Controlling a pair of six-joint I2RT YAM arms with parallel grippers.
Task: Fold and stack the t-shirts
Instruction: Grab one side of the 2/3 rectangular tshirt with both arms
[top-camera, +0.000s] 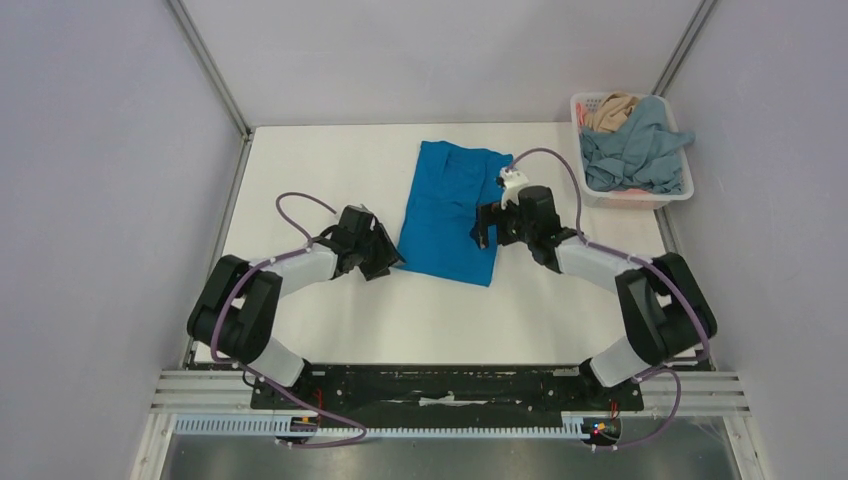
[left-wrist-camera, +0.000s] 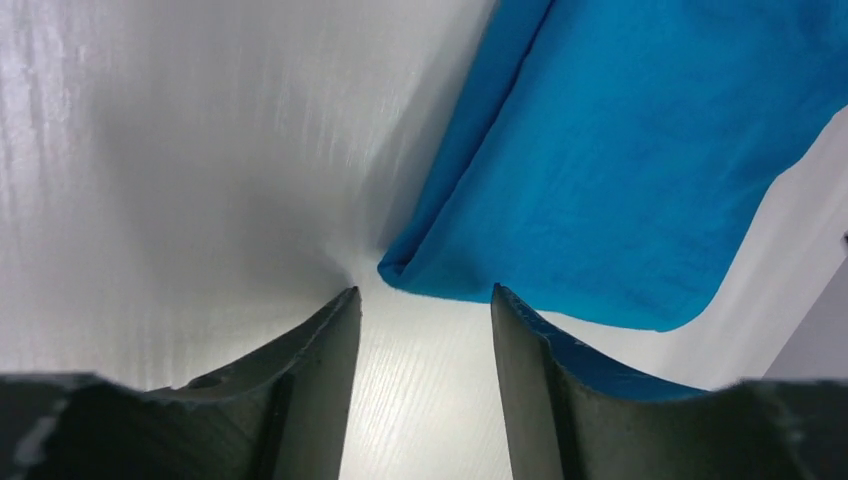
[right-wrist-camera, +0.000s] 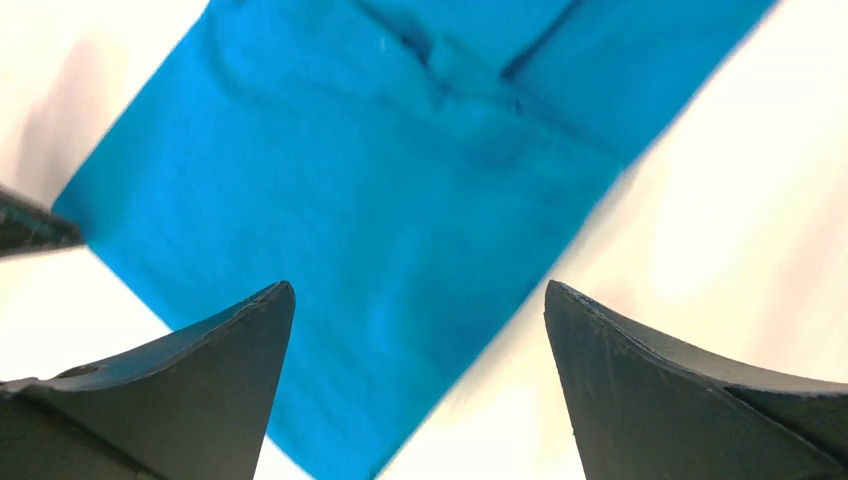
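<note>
The vivid blue t-shirt (top-camera: 450, 212) lies on the white table, folded lengthwise into a long strip. My left gripper (top-camera: 385, 255) is open and empty, low at the strip's near left corner (left-wrist-camera: 400, 268), just short of the cloth. My right gripper (top-camera: 483, 228) is open and empty, hovering over the strip's right edge (right-wrist-camera: 400, 230). The dusty grey-blue t-shirt (top-camera: 640, 150) and the tan t-shirt (top-camera: 610, 110) lie crumpled in the white basket (top-camera: 684, 189) at the back right.
Grey walls close in the table on the left, back and right. The basket stands against the right wall. The arm bases sit on a black rail at the near edge.
</note>
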